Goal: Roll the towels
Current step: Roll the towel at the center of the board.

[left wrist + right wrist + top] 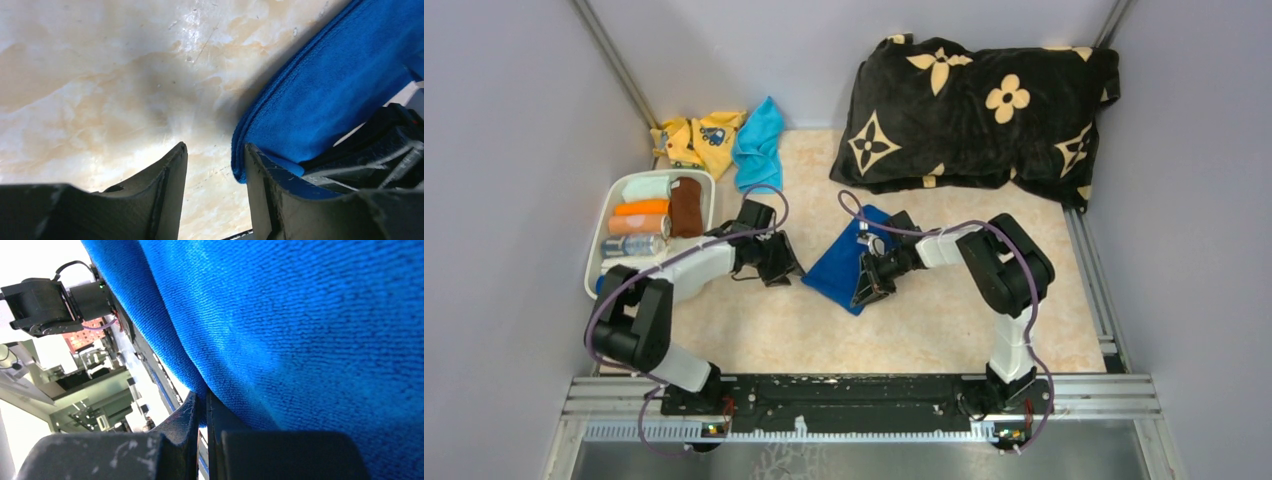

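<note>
The right gripper [204, 402] was clamped on the dark blue towel [839, 262]. In its wrist view the two jaws met with only a sliver of blue cloth pinched between them. The fold of the towel rose over the jaws and filled most of that view. From above, this gripper sat at about 4 o'clock on the towel.

The left gripper [215, 147] stood partly open and held nothing, with bare marbled table [944, 330] showing between its jaws. It was low beside the towel, at about 9 o'clock of it. The towel's layered corner lay right against the inner face of one of its fingers [260, 185]. Whether that finger pressed on the cloth I could not tell.

The dark blue towel lay folded in layers near the middle of the table, between the two grippers.

The cyan towel [759, 145] lay crumpled at about 11 o'clock from the table's middle, touching the yellow cloth [692, 140] beside it. The brown towel [686, 206] sat rolled in the white bin [594, 250] at 9 o'clock, in the bin's far corner next to other rolled cloths. The black cushion [984, 110] lay at 1 o'clock, well apart from both grippers.
</note>
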You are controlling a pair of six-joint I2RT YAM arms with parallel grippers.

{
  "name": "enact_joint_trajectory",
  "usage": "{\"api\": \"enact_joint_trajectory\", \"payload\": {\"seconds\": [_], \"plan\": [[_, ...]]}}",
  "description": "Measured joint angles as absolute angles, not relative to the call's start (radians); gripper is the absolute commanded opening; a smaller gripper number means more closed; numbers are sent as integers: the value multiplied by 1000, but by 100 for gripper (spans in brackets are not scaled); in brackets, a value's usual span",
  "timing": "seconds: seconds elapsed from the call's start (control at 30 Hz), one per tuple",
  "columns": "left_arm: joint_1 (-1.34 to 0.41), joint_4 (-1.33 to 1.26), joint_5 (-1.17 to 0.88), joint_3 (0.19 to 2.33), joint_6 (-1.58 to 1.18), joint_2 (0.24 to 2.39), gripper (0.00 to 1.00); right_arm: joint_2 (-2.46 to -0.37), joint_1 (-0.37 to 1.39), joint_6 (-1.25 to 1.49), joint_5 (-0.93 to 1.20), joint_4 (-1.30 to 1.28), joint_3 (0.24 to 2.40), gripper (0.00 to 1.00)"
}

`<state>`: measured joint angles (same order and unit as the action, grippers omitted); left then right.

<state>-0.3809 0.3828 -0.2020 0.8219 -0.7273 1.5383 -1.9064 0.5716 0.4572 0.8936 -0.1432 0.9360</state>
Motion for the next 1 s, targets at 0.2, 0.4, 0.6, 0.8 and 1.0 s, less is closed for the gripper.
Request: {"api": "enact_joint_trajectory", "payload": {"seconds": [0.2,0.4,0.6,0.8,1.0], "plan": [[-335,426,-197,774,-697,1387,61,-1940,554,467,934,-153,944,0],[-323,446,-253,715,-671,1299,66,-1964,545,464,957,-183,970,0],[-332,396,-358,674,-670,1312,64,-1975,545,449,960,-220,994,0],[-351,308,-413,677,-683,1404,57,-1979,545,445,958,-237,1004,0],[-355,238,-432,701,-699,1501,55,-1979,545,436,948,-256,1016,2]]}}
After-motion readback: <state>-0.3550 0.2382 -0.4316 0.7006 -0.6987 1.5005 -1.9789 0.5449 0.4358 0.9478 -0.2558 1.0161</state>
